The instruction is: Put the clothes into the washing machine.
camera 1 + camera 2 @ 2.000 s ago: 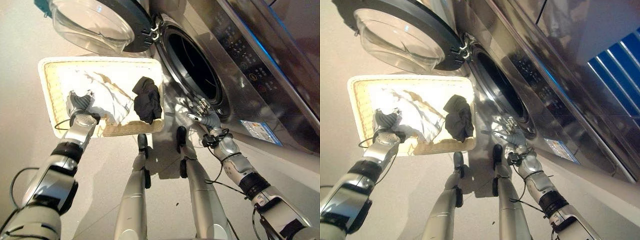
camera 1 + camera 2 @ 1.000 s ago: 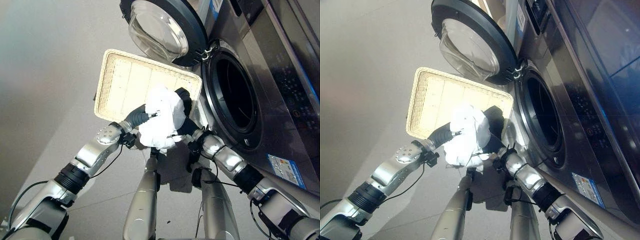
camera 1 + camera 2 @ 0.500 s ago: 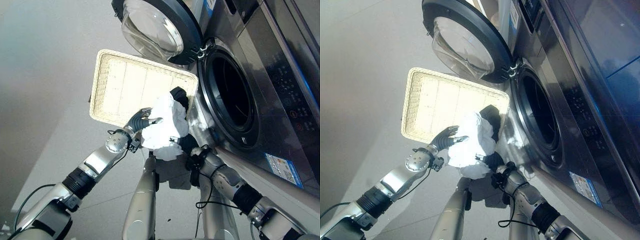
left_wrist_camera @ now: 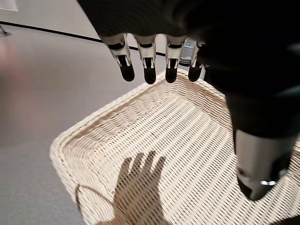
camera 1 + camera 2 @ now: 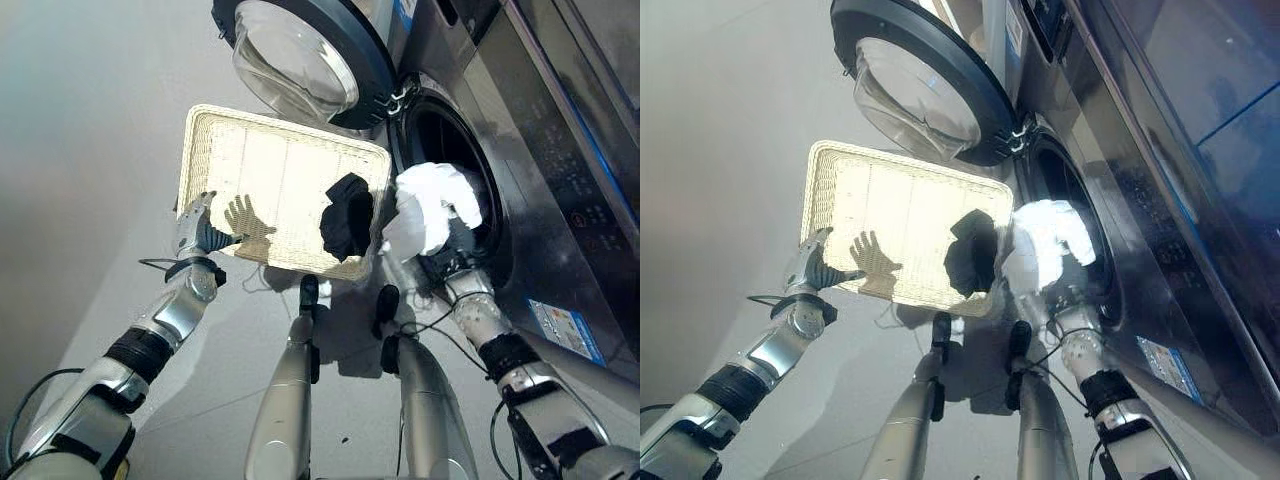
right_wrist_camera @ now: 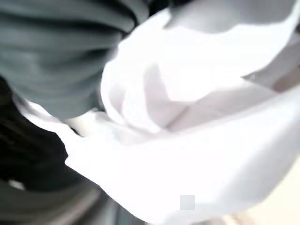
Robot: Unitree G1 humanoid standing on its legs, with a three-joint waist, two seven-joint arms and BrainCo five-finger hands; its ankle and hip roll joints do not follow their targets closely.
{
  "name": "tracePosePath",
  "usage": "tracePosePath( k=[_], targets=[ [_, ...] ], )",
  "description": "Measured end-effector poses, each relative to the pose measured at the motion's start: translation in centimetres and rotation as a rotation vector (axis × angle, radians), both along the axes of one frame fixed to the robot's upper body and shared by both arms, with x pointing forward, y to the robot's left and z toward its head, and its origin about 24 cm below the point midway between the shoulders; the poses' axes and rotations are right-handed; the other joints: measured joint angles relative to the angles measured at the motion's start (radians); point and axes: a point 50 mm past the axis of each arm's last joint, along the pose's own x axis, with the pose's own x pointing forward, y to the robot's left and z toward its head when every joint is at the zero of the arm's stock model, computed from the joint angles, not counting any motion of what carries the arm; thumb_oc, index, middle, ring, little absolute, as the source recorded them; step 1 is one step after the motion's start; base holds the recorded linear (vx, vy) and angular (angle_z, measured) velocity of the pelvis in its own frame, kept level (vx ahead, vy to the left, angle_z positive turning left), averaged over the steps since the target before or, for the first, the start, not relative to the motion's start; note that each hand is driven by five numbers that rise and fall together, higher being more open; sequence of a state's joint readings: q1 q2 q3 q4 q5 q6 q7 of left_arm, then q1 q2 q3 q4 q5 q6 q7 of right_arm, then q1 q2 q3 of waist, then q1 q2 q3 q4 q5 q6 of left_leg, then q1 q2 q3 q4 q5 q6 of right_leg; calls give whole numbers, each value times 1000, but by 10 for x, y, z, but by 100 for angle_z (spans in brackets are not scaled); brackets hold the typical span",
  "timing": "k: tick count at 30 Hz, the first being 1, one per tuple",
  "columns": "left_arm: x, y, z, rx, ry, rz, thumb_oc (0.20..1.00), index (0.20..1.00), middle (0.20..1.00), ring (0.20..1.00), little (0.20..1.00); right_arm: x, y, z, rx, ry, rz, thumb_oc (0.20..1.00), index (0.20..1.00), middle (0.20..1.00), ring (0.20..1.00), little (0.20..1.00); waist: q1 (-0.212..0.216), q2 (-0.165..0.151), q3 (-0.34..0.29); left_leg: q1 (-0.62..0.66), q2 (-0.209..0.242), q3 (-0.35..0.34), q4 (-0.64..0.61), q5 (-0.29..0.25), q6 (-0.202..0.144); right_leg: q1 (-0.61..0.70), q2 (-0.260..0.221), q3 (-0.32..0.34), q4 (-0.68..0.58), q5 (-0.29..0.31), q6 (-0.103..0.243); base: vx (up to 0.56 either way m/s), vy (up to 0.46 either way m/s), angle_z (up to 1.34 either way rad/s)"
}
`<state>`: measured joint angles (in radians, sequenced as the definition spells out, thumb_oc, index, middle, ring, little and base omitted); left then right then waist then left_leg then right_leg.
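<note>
I see the washing machine filling the right side of the eye views, its round door swung open at the upper centre and the dark drum opening just right of the middle. My right hand is raised at the lower edge of that opening, and a bunched white garment sits on top of it, partly over the drum's rim — from the eye views the fingers are buried in the cloth, and the right wrist view gives me white folds pressed against the dark ribbed cover, so I cannot tell whether the hand is clamped on it or just carrying it. The wicker basket lies on the floor in the centre-left of the frame, just beside the machine's front. A black garment is draped at the basket's right end, near the drum opening but apart from the white one. My left hand hovers over the basket's lower-left corner with its fingers straight and spread, holding nothing — its shadow falls on the weave below
</note>
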<state>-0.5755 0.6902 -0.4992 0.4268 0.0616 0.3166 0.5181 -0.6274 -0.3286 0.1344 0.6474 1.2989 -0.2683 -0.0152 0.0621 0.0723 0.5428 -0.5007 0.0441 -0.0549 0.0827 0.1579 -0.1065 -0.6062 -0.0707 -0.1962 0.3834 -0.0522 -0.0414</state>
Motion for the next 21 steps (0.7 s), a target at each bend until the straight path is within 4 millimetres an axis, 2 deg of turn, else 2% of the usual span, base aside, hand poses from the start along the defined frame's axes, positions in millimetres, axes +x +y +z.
tracePosePath(
  k=[1, 2, 3, 4, 5, 6, 7, 10, 13, 16, 17, 18, 19, 20, 21],
  targets=[
    [0, 0, 0, 0, 0, 0, 1000, 1000, 1000, 1000, 1000, 0, 0, 0, 0, 0, 0, 200, 200, 200, 200, 200, 0, 0, 0, 0, 0, 0, 0, 0, 0, 0, 0, 0, 0, 0, 0, 52, -83, -6],
    [0, 1, -21, -105, 50, 42, 1000, 1000, 1000, 1000, 1000, 13, -13, 15, 136, 3, -106, 200, 200, 200, 200, 200, 6, 7, 0, -3, 4, 1, -7, 2, 1, 0, 1, -2, -14, 7, 0, 54, -46, -5],
    [0, -1, -27, -136, 68, 51, 1000, 1000, 1000, 1000, 1000, 18, -19, 25, 192, -4, -145, 200, 200, 200, 200, 200, 7, 13, 1, -6, 5, 1, -9, 4, 2, -1, 2, -3, -20, 12, -1, 58, -54, -4],
    [-3, -5, -42, -216, 119, 45, 1000, 1000, 1000, 1000, 1000, 33, -32, 48, 323, 19, -262, 200, 200, 200, 200, 200, 8, 30, -2, -22, 6, 0, -19, 10, 1, -15, 10, -2, -44, 24, 3, 50, -40, -2],
    [-4, -12, -47, -250, 135, 15, 1000, 1000, 1000, 1000, 1000, 40, -36, 68, 433, 3, -359, 200, 200, 200, 200, 200, 16, 52, -2, -46, 6, 1, -26, 16, 1, -36, 12, 0, -52, 38, 4, 26, -50, 3],
    [-7, -13, -53, -253, 160, 4, 1000, 1000, 1000, 1000, 1000, 39, -39, 73, 450, -14, -405, 200, 200, 200, 200, 200, 23, 59, -1, -60, 2, 0, -24, 18, 5, -47, 11, 3, -53, 43, 4, 32, -57, 2],
    [-11, -15, -54, -293, 161, -12, 1000, 1000, 1000, 1000, 1000, 35, -52, 78, 462, -9, -462, 200, 200, 200, 200, 200, 43, 59, -1, -77, -4, 1, -26, 23, 11, -69, 5, 8, -54, 46, 8, 48, -84, 1],
    [-15, -10, -49, -332, 136, -33, 1000, 1000, 1000, 1000, 1000, 25, -80, 95, 561, -54, -605, 200, 200, 200, 200, 200, 76, 59, -1, -123, -14, 10, -24, 33, 24, -114, -2, 17, -54, 61, 16, 46, -79, -3],
    [-23, 2, -51, -335, 142, -18, 1000, 1000, 1000, 1000, 1000, 14, -95, 98, 695, -122, -747, 200, 200, 200, 200, 200, 97, 59, -1, -129, -24, 18, -24, 36, 31, -119, -12, 23, -60, 68, 20, 76, -64, 0],
    [-29, 12, -48, -311, 139, -19, 1000, 1000, 1000, 1000, 1000, 1, -103, 105, 1001, -239, -900, 200, 200, 200, 200, 200, 119, 59, -1, -129, -36, 21, -22, 34, 37, -120, -22, 29, -63, 72, 27, 35, -26, 0],
    [-30, 15, -47, -311, 139, -17, 1000, 1000, 1000, 1000, 1000, -4, -107, 107, 1061, -265, -938, 244, 244, 244, 244, 244, 120, 58, -1, -128, -39, 21, -22, 34, 37, -117, -27, 28, -63, 72, 30, 35, -29, 4],
    [-30, 15, -46, -325, 138, -16, 1000, 1000, 1000, 1000, 1000, -6, -110, 107, 1082, -268, -952, 818, 818, 818, 818, 818, 124, 58, 0, -128, -43, 21, -22, 34, 38, -118, -31, 28, -64, 73, 33, 33, -27, 5],
    [-30, 15, -46, -328, 139, -16, 1000, 1000, 1000, 1000, 1000, -6, -111, 107, 1080, -269, -958, 944, 944, 944, 944, 944, 123, 58, 0, -128, -46, 21, -22, 34, 38, -117, -33, 29, -64, 73, 35, 0, 0, 0],
    [-30, 14, -47, -340, 145, -21, 1000, 1000, 1000, 1000, 1000, -7, -113, 108, 1080, -270, -962, 1000, 1000, 1000, 1000, 1000, 123, 58, 0, -128, -48, 22, -22, 34, 38, -118, -38, 28, -65, 75, 37, 34, -12, 0],
    [-31, 13, -47, -351, 148, -24, 1000, 1000, 1000, 1000, 1000, -7, -113, 108, 1082, -268, -964, 1000, 1000, 1000, 1000, 1000, 123, 58, 0, -128, -50, 24, -22, 34, 38, -117, -39, 28, -66, 76, 39, 41, -22, -2]
  ],
)
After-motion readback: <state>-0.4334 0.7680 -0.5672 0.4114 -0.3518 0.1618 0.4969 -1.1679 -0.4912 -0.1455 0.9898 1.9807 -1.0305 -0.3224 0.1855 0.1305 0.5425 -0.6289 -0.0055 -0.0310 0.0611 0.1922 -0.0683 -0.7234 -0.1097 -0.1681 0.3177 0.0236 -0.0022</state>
